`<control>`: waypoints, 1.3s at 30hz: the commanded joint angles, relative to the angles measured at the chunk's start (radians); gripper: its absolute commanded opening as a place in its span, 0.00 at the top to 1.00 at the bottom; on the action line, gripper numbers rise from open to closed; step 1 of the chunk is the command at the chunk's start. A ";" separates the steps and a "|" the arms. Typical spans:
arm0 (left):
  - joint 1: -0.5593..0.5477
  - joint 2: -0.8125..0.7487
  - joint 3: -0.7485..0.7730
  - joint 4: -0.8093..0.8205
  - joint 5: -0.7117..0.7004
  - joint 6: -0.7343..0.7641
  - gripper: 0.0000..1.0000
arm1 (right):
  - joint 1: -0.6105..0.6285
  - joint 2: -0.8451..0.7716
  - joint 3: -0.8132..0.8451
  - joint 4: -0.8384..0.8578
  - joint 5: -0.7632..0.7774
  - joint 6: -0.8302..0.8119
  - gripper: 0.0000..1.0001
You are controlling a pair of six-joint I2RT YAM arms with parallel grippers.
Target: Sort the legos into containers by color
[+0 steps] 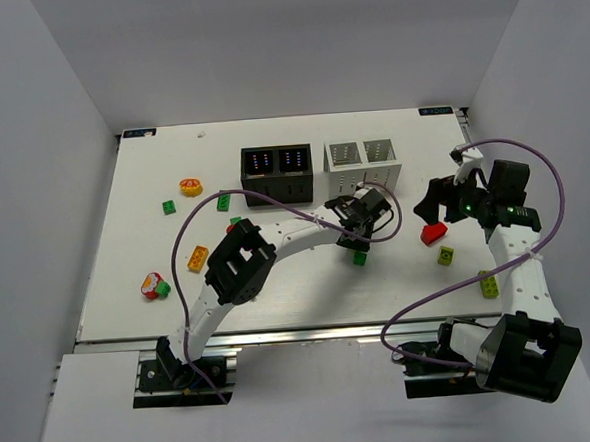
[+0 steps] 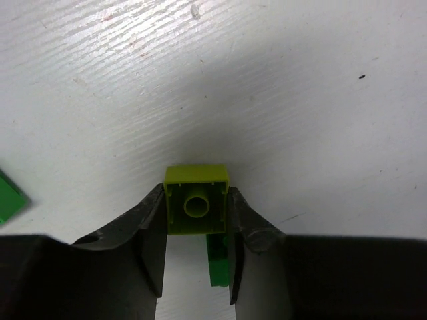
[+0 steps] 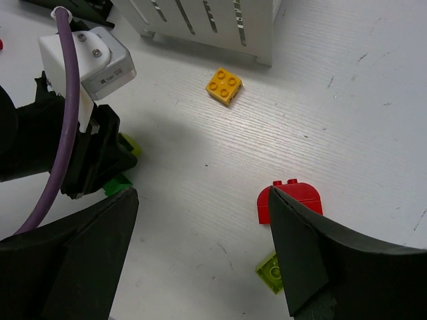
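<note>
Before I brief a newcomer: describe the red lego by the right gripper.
From the white container, go right and toward the table's near edge. By the open right gripper lies the red lego, arched on top; its lime neighbour is square.

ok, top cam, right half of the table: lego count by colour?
green: 1
red: 1
lime: 2
total: 4
Wrist cams add 2 hidden from above: an orange by the white box, and a lime in the left gripper.
</note>
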 commanded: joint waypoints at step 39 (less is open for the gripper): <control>0.247 0.007 0.358 0.632 0.319 -0.161 0.79 | -0.011 -0.120 -0.067 0.013 -0.166 -0.068 1.00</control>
